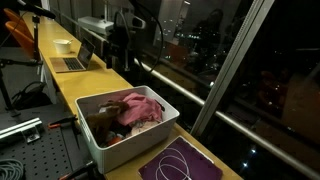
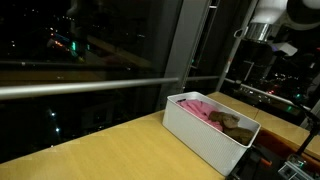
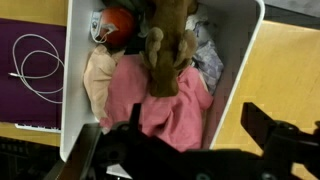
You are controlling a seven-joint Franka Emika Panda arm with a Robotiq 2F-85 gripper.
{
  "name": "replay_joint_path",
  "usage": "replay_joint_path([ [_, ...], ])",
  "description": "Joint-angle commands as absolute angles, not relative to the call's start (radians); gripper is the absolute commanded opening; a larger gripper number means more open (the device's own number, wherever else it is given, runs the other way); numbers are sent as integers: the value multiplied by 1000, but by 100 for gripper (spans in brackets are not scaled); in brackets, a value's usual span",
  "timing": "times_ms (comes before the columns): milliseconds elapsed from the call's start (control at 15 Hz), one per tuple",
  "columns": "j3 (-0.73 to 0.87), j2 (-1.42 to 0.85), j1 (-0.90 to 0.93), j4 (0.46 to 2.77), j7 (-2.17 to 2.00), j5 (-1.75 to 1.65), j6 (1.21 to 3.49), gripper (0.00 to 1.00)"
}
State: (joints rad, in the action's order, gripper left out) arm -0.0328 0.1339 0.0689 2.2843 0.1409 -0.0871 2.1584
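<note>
A white bin [image 3: 243,48] stands on the yellow table, filled with soft things: a pink cloth [image 3: 160,100], a brown plush toy [image 3: 168,50] and a red and white toy [image 3: 115,22]. In the wrist view my gripper [image 3: 192,108] hangs open above the bin, one dark finger [image 3: 138,112] over the pink cloth and the other over the bare table beside the bin's wall. Nothing is between the fingers. In both exterior views the bin [image 1: 88,104] [image 2: 200,135] shows the pink cloth [image 1: 142,108] on top. The arm [image 2: 272,12] reaches in high above it.
A purple mat [image 1: 185,165] [image 3: 25,95] with a coiled white cable [image 3: 35,60] lies next to the bin. A laptop [image 1: 72,62] and a small white bowl [image 1: 62,44] sit farther along the table. Dark window glass and a railing [image 2: 80,88] run along the table's edge.
</note>
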Motion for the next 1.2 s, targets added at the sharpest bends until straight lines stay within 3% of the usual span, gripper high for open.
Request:
replay_joint_path([
  [0, -20, 11, 46, 2224, 183, -110, 2251, 100],
  [1133, -25, -507, -68, 1883, 314, -51, 2347, 100],
])
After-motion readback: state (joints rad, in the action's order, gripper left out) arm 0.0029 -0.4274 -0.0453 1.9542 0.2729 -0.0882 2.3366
